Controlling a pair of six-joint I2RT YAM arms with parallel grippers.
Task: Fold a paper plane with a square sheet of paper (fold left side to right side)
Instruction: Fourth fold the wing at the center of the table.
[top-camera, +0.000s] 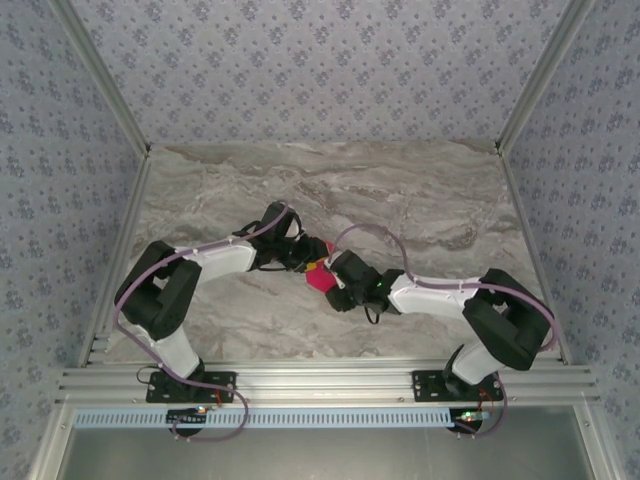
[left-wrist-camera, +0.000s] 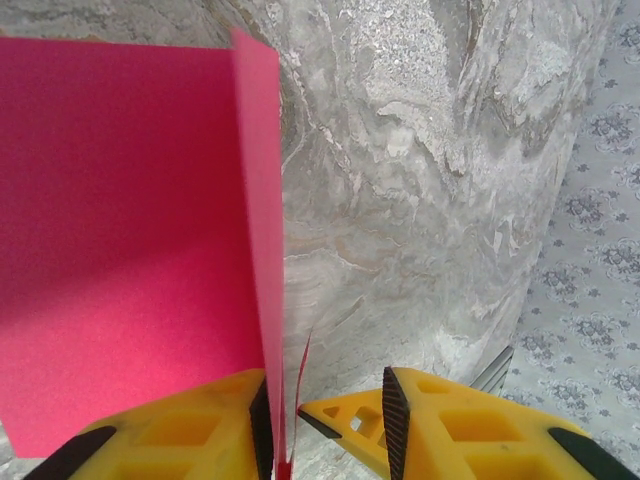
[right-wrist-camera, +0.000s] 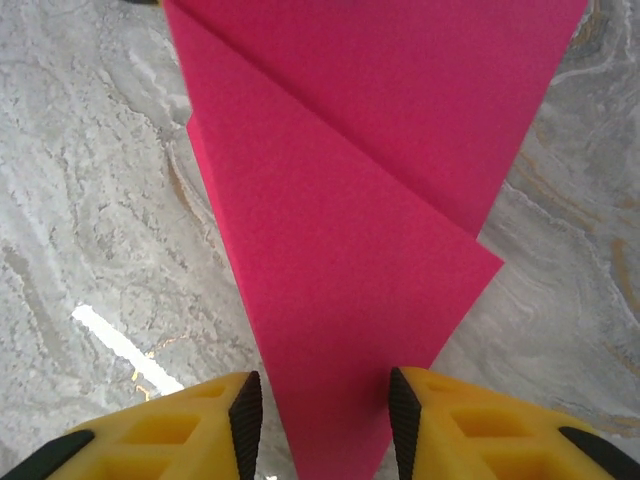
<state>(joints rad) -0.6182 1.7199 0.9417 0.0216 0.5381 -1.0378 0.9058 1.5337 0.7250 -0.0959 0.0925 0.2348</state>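
The square sheet of paper is magenta-pink and folded, and it sits at mid-table between the two gripper heads. In the left wrist view the paper has one flap standing on edge against the left pad. My left gripper is open, its other pad well clear of the paper, with a yellow black-tipped wedge in the gap. From above, my left gripper sits just left of the paper. The creased paper narrows to a point between the fingers of my right gripper, which is open. My right gripper is at the paper's right edge.
The marble table is bare around the paper. Patterned walls enclose it at the back and sides. An aluminium rail carrying both arm bases runs along the near edge.
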